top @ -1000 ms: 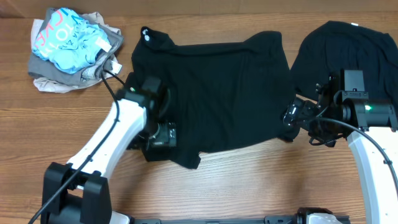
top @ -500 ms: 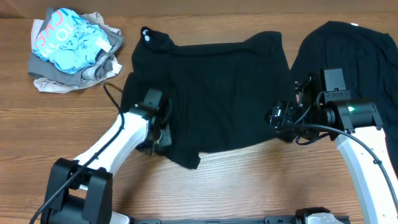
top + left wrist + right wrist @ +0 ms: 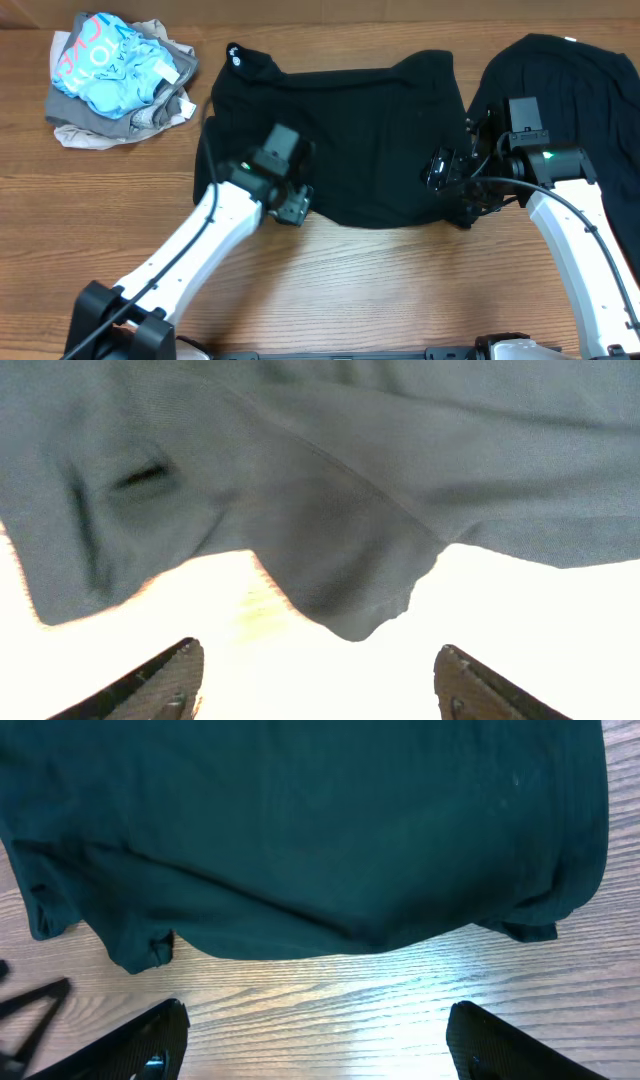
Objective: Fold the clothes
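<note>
Overhead, I see both jaws wide open and empty at the edge of the shirt (image 3: 340, 140), so a shallow pinch could catch one layer and bunch it.

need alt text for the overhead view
A black shirt lies spread on a wooden table, with the left end effector and right end effector at its near edge. A second black shirt and a garment bundle lie aside.

Table (image 3: 400, 290) — seemingly two shirts (image 3: 350, 140), bundle (image 3: 115, 80).
</note>
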Action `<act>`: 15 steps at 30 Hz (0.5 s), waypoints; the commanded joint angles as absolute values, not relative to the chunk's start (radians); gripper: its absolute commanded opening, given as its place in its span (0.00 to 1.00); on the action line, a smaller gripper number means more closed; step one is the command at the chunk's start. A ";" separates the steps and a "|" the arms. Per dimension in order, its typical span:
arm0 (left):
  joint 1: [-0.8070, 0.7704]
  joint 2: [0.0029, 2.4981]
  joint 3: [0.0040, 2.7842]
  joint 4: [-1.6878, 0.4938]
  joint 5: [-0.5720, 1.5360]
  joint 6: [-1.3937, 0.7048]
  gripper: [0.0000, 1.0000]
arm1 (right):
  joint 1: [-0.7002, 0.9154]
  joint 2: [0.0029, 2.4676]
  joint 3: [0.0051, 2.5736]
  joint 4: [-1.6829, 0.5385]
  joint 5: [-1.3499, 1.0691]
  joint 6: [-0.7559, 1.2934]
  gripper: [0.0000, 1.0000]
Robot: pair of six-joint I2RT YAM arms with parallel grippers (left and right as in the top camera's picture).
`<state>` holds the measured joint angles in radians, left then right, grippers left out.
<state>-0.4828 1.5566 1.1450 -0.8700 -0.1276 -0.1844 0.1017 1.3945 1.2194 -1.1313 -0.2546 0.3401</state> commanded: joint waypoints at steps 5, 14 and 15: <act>-0.511 1.599 0.894 -0.578 -0.103 -0.120 0.74 | 0.107 1.394 1.217 -1.136 -0.249 0.340 0.87; -0.490 1.624 0.748 -0.347 -0.089 -0.080 0.22 | 0.106 1.394 1.216 -1.134 -0.249 0.340 0.87; -0.490 1.620 0.752 -0.354 -0.104 -0.118 0.04 | 0.106 1.394 1.217 -1.135 -0.249 0.340 0.87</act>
